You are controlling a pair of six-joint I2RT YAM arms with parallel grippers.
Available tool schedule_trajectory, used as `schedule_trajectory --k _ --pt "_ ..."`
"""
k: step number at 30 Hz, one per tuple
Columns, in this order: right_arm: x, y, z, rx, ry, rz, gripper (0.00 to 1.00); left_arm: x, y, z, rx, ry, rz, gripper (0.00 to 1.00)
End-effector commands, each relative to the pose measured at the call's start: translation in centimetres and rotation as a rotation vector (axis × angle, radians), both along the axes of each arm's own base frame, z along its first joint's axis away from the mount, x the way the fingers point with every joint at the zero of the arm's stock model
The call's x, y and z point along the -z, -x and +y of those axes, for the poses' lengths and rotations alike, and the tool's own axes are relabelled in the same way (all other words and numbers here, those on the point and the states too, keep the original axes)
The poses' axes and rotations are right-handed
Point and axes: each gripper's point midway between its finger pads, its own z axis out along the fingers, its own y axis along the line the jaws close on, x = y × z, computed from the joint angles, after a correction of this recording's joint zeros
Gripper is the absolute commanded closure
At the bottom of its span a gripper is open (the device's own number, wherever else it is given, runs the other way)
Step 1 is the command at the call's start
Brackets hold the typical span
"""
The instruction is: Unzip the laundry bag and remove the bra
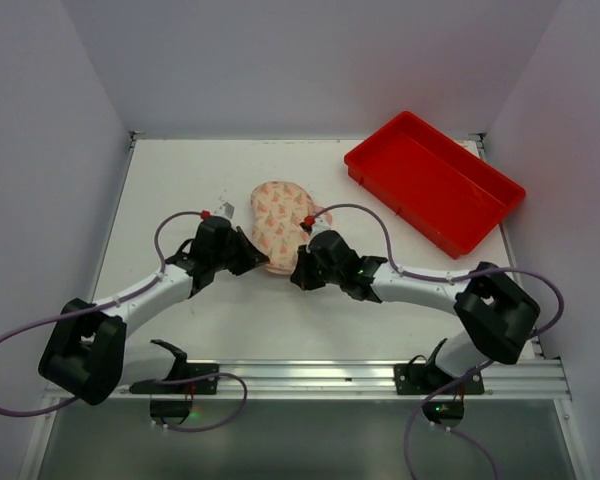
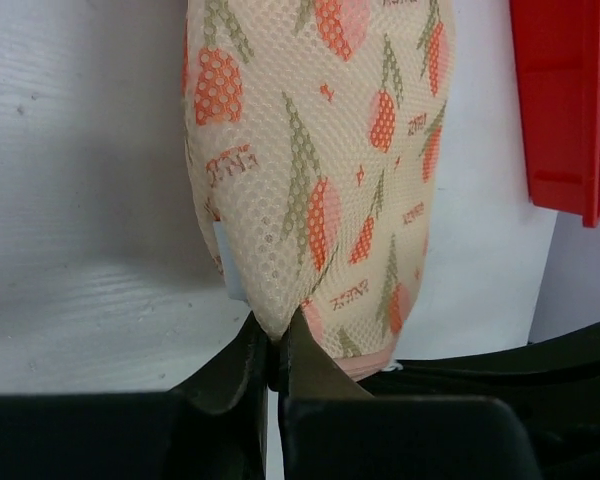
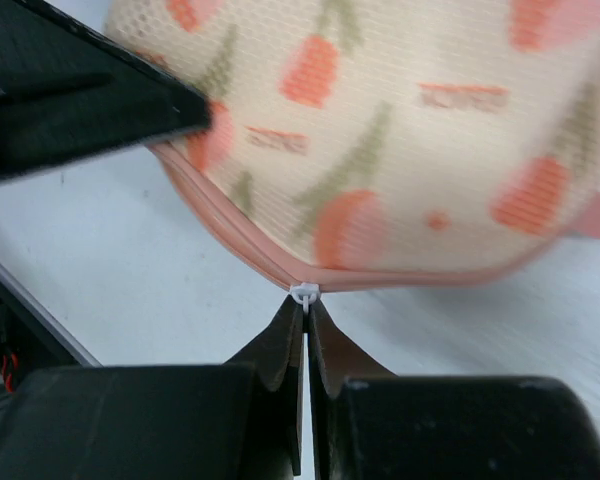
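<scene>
The laundry bag lies closed on the white table, cream with pink-orange print and pink zipper edging. My left gripper is shut, pinching the bag's near left edge. My right gripper is shut on the white zipper pull at the bag's pink zipper seam, near its front end. The bag fills the upper part of both wrist views. The bra is hidden, inside the bag or out of view.
A red plastic tray stands at the back right, its corner also in the left wrist view. White walls enclose the table on three sides. A metal rail runs along the near edge.
</scene>
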Motion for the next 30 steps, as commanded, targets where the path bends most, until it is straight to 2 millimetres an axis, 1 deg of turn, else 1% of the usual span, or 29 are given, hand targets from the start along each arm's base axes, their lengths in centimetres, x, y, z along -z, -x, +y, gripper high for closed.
schedule_trajectory --k 1,2,3,4,5,6,7,8,9,10,11,12,13,14,15,16,17,18,19,20,21,22,23,24,25,27,28,30 --pt "-1.9 -0.3 -3.8 0.073 0.006 -0.065 1.0 -0.6 -2.6 2.7 0.015 -0.178 -0.082 1.0" --pt "-1.9 -0.5 -4.8 0.098 0.015 -0.078 1.0 -1.2 -3.5 3.5 0.015 -0.192 -0.095 1.0" --pt "-2.1 -0.4 -6.0 0.117 0.014 -0.09 1.0 -0.7 -3.9 4.3 0.04 -0.245 -0.1 1.0" --pt "-2.2 -0.3 -6.6 0.126 0.016 -0.1 1.0 -1.0 -4.5 4.9 0.039 -0.271 -0.104 1.0" --pt "-2.0 -0.3 -7.2 0.134 0.023 -0.105 1.0 -1.0 -5.2 5.8 0.05 -0.304 -0.114 1.0" --pt "-2.5 -0.3 -7.1 0.124 0.016 -0.118 1.0 -0.4 -5.7 6.1 0.06 -0.322 -0.102 1.0" --pt "-3.0 -0.3 -6.9 0.114 0.007 -0.128 1.0 -0.3 -6.2 6.2 0.073 -0.34 -0.103 0.98" --pt "-3.3 -0.3 -6.5 0.103 -0.001 -0.128 1.0 -1.2 -7.3 6.0 0.083 -0.345 -0.125 0.96" --pt "-4.1 0.1 -5.4 0.064 -0.031 -0.118 1.0 -0.4 -7.8 5.9 0.107 -0.364 -0.108 0.94" --pt "-3.8 0.1 -4.7 0.051 -0.036 -0.103 1.0 -1.5 -8.8 5.5 0.117 -0.358 -0.128 0.88" --pt "-4.8 -0.2 -3.6 0.043 -0.064 -0.11 1.0 -1.4 -9.1 5.3 0.118 -0.354 -0.124 0.82" --pt "-5.1 0.3 -2.4 0.024 -0.088 -0.096 1.0 -1.5 -9.5 5.2 0.113 -0.35 -0.121 0.75" --pt "-4.6 -0.1 -1.3 0.02 -0.092 -0.088 1.0 -2.0 -9.7 4.9 0.108 -0.337 -0.131 0.54" --pt "-5.7 -0.6 0.0 0.019 -0.12 -0.099 1.0 -2.3 -9.8 4.9 0.098 -0.326 -0.133 0.37" --pt "-6.1 -0.2 1.4 -0.009 -0.152 -0.082 1.0 -3.0 -9.5 4.9 0.072 -0.305 -0.13 0.11" --pt "-6.2 -0.4 2.2 -0.016 -0.161 -0.078 1.0 -2.9 -9.0 5.1 0.055 -0.297 -0.116 0.05" --pt "-6.1 -1.0 3.5 -0.022 -0.164 -0.073 1.0 -3.0 -8.6 5.3 0.037 -0.293 -0.112 0.0" --pt "-6.2 -1.1 4.2 -0.031 -0.178 -0.066 1.0 -4.0 -8.0 5.3 0.008 -0.264 -0.119 0.0" --pt "-6.3 -1.4 4.8 -0.034 -0.185 -0.063 1.0 -3.2 -6.9 5.6 -0.003 -0.256 -0.092 0.0" --pt "-6.3 -1.9 5.7 -0.034 -0.191 -0.061 1.0 -3.2 -6.3 5.5 -0.032 -0.22 -0.076 0.0" --pt "-6.3 -2.0 6.1 -0.034 -0.198 -0.056 1.0 -4.1 -5.7 5.4 -0.046 -0.187 -0.105 0.0" --pt "-6.5 -2.2 6.6 -0.04 -0.211 -0.058 1.0 -2.3 -4.1 5.6 -0.055 -0.172 -0.063 0.0" --pt "-7.0 -2.4 7.1 -0.044 -0.223 -0.064 1.0 -2.0 -3.4 5.2 -0.057 -0.135 -0.056 0.0" --pt "-6.5 -2.5 7.4 -0.046 -0.217 -0.058 1.0 -2.8 -3.3 4.8 -0.086 -0.07 -0.081 0.02" --pt "-6.5 -2.6 7.6 -0.048 -0.216 -0.059 1.0 -1.0 -1.7 4.5 -0.08 -0.038 -0.034 0.04" --pt "-5.9 -2.6 7.8 -0.053 -0.208 -0.054 1.0 -1.2 -1.3 3.6 -0.1 0.045 -0.042 0.09" --pt "-5.6 -2.6 7.8 -0.053 -0.204 -0.049 1.0 -0.9 -0.9 3.1 -0.09 0.067 -0.041 0.1" --pt "-4.9 -2.4 7.7 -0.054 -0.194 -0.037 1.0 -1.1 -1.1 2.4 -0.095 0.093 -0.048 0.14"
